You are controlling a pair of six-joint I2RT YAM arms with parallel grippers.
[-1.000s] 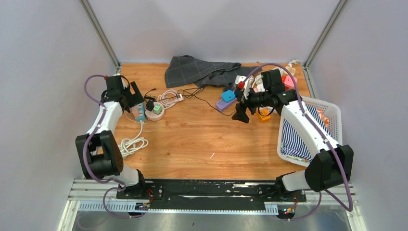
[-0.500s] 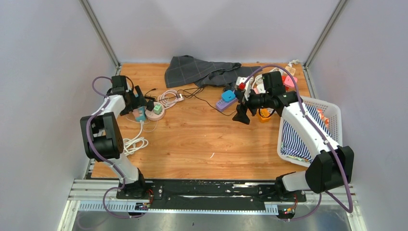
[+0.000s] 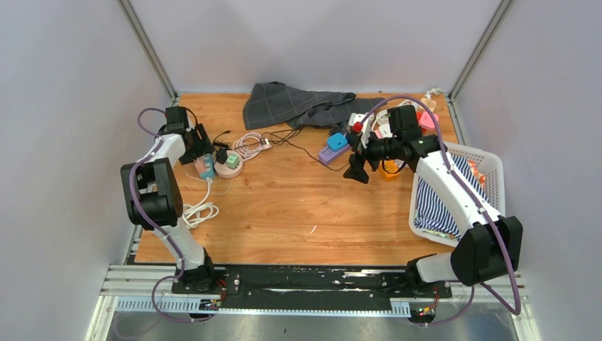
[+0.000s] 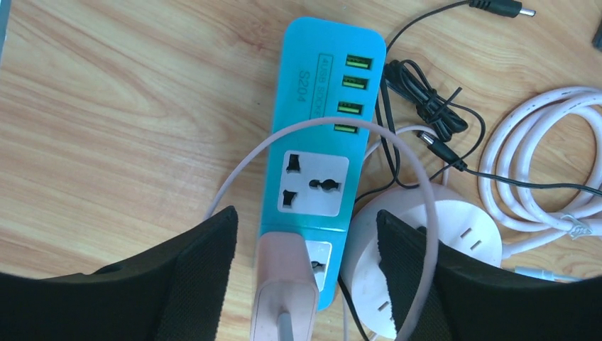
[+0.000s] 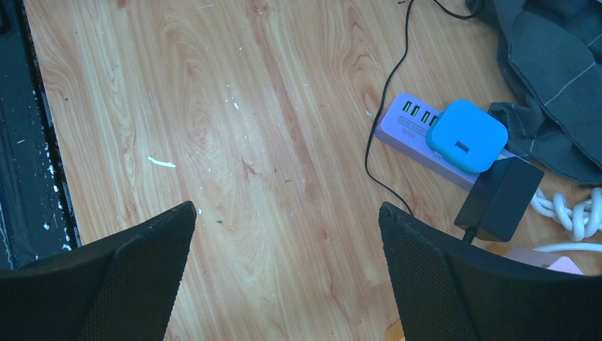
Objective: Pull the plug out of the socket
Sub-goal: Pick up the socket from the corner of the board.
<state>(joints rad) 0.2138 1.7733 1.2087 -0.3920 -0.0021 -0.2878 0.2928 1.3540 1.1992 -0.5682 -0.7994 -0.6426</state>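
Note:
A pink plug (image 4: pixel 284 295) sits in the near end of a blue socket strip (image 4: pixel 323 128) on the wooden table. My left gripper (image 4: pixel 305 215) hangs over that end, open. One finger stands on each side of the plug, with a gap on both sides. A thin pink cable loops from the plug over the strip. From above, the left gripper (image 3: pixel 202 153) is at the table's left, over the blue strip (image 3: pixel 206 168). My right gripper (image 3: pixel 355 169) hovers open over bare wood (image 5: pixel 284 177), holding nothing.
A round pale socket (image 4: pixel 440 234) lies against the strip's right side, under one finger. Black leads and a coiled pink cable (image 4: pixel 539 170) lie beside it. A purple strip (image 5: pixel 419 138) carries a blue adapter (image 5: pixel 466 135) and a black adapter (image 5: pixel 499 199). Grey cloth (image 3: pixel 284 103) lies at the back, a white basket (image 3: pixel 490 167) at the right.
My left arm has folded its elbow in and turned over the blue strip, and its jaws have narrowed a little around the plug. The right arm has barely moved.

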